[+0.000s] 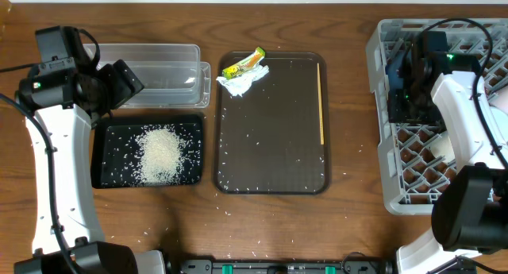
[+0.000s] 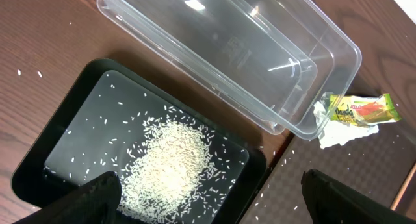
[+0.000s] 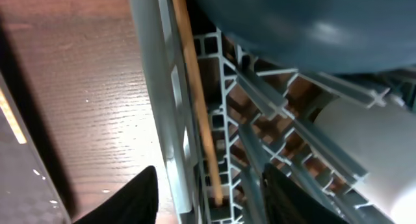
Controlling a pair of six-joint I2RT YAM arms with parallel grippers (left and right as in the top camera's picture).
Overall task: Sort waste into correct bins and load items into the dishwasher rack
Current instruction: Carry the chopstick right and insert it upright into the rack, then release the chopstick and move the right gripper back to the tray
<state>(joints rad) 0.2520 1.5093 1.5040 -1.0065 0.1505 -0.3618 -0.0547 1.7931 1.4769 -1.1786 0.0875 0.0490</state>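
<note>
Two chopsticks: one chopstick [image 3: 195, 107] lies in the dishwasher rack [image 3: 156, 87] along its wall; the other chopstick [image 1: 321, 103] lies on the brown serving tray [image 1: 274, 171], by its right edge.
Right gripper [image 3: 211, 185]: jaws apart, gripping nothing; the racked stick lies loose between them, so I judge it delivered.
Left gripper [image 2: 211, 185]: wide open, empty, above the black tray [image 2: 39, 152].
Black tray holds: heap of rice [image 2: 172, 162].
Clear tub [image 2: 260, 55]: empty.
Rack also holds: dark blue dish [image 3: 312, 23].
Waste unsorted: snack wrapper [image 1: 244, 62] and paper scrap [image 1: 242, 82], at the serving tray's upper left corner.
</note>
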